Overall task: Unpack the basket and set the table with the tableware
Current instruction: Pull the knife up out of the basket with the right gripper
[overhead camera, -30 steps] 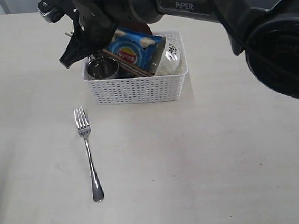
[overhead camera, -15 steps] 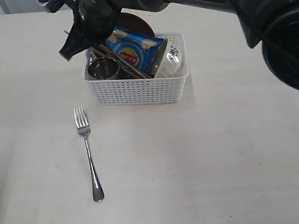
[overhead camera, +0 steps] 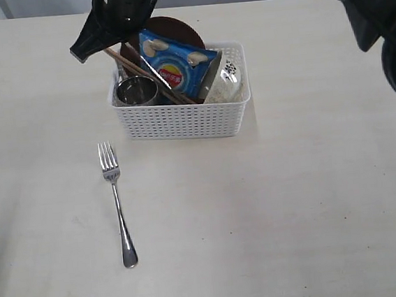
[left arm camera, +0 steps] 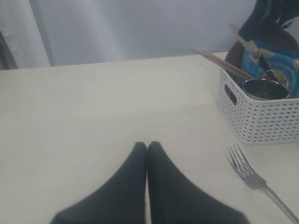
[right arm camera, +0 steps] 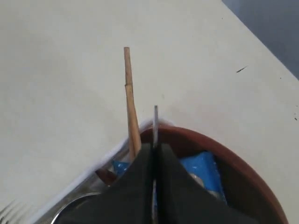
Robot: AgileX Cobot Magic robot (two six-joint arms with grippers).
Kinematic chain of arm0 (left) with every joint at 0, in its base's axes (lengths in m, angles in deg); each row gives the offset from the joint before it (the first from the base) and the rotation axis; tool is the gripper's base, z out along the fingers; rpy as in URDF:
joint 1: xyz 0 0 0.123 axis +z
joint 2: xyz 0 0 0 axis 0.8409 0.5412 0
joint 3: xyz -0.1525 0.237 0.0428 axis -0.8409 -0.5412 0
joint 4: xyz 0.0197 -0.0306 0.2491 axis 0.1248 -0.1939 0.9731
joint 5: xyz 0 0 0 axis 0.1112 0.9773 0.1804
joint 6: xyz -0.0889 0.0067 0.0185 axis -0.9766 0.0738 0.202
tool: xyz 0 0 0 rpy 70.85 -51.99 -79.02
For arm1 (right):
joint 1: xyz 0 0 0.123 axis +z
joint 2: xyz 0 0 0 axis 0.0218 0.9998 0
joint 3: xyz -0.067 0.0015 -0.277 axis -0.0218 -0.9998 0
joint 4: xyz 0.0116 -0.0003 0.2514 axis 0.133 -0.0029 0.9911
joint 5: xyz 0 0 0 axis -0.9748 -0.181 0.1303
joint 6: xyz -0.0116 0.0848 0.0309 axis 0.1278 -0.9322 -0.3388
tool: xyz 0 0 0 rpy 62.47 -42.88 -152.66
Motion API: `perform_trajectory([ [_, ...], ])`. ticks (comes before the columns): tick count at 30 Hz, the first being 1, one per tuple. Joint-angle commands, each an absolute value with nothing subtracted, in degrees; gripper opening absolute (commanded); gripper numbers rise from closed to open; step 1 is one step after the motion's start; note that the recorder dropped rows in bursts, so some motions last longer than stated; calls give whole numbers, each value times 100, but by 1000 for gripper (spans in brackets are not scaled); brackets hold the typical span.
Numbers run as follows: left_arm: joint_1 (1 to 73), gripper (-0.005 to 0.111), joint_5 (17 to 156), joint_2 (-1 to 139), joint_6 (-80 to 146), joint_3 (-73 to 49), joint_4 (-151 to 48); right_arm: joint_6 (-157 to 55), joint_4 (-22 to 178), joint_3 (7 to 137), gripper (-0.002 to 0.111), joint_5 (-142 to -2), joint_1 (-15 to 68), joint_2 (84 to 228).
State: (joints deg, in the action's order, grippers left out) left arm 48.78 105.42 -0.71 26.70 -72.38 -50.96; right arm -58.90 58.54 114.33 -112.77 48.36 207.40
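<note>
Currently on: the unpacking part, I'd say. The fork [overhead camera: 116,198] lies flat on the table [overhead camera: 296,216] in front of the basket [overhead camera: 181,118], and the knife [right arm camera: 155,121] looks like the piece in hand.
right claw [right arm camera: 154,148]: squeezed together on a thin steel strip seen edge-on, which I take for the knife. It hangs over the cup [overhead camera: 136,91] end of the basket, just beside the chopsticks [right arm camera: 131,107].
left claw [left arm camera: 147,148]: tips pressed together with nothing between them, high over bare table near the fork and apart from the basket.
next move: probably a clean lift so the blade clears the chopsticks and the chip bag [overhead camera: 176,66] without dragging them along. Then set it down on open table, with room left beside the fork for the plate [overhead camera: 172,26].
knife: thin, shiny and slick-looking. With such a narrow pinch it could swivel, imo.
basket: white lattice sides, sitting toward the far middle of the table. Inside are the steel cup, the brown plate on edge at the back, the blue bag leaning on it, and the speckled bowl [overhead camera: 228,82] at the other end.
</note>
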Motion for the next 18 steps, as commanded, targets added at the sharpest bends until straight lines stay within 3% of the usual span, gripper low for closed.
perform_trajectory([
  [1, 4844, 0, 10494, -84, 2645, -7252, -5110, -5900, 5871, 11434, 0, -11283, 4809, 20478],
  [18, 4844, 0, 10494, -84, 2645, -7252, -5110, -5802, 5891, 11434, 0, -11496, 4940, 19450],
])
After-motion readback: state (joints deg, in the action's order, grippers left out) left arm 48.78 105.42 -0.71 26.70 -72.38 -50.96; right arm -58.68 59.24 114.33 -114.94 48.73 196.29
